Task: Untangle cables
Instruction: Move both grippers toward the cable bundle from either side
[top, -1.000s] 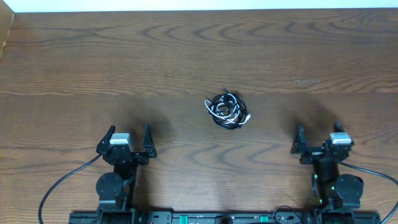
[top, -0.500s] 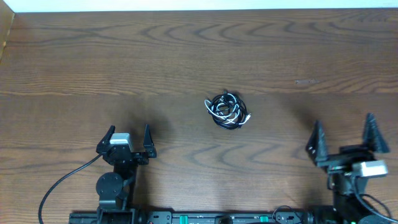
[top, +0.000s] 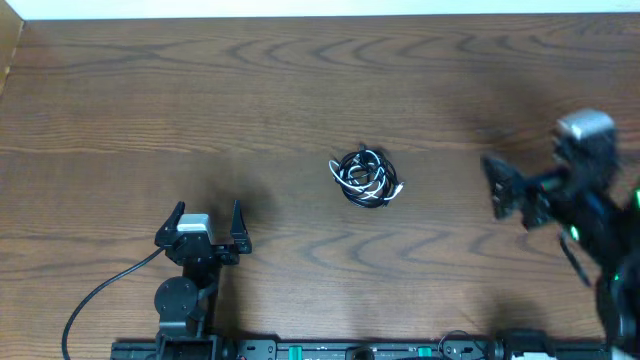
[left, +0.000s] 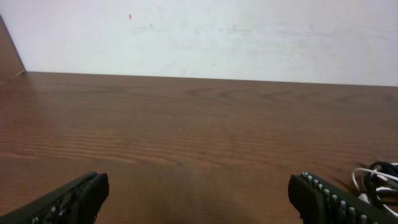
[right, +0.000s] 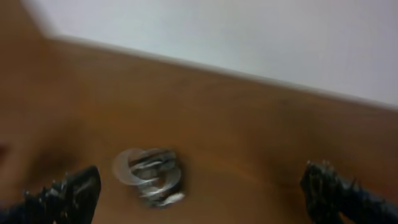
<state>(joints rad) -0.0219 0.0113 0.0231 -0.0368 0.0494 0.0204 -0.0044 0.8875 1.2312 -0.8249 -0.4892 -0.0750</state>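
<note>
Thin cables (top: 366, 178) coil, seemingly knotted, on wood-grain table (top: 300, 90).

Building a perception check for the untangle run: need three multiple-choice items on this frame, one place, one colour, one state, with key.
1. Where is the cable bundle?
A. far left corner
B. near the middle of the table
C. right edge

2. Its cord colours?
A. red and blue
B. all yellow
C. black and white

3. The left end effector is?
A. open and empty
B. shut on the bundle
C. out of view

Key: B, the overhead view shows it mid-table; C, dark loops with white strands; A, its jaws stand wide apart, only bare table between.
</note>
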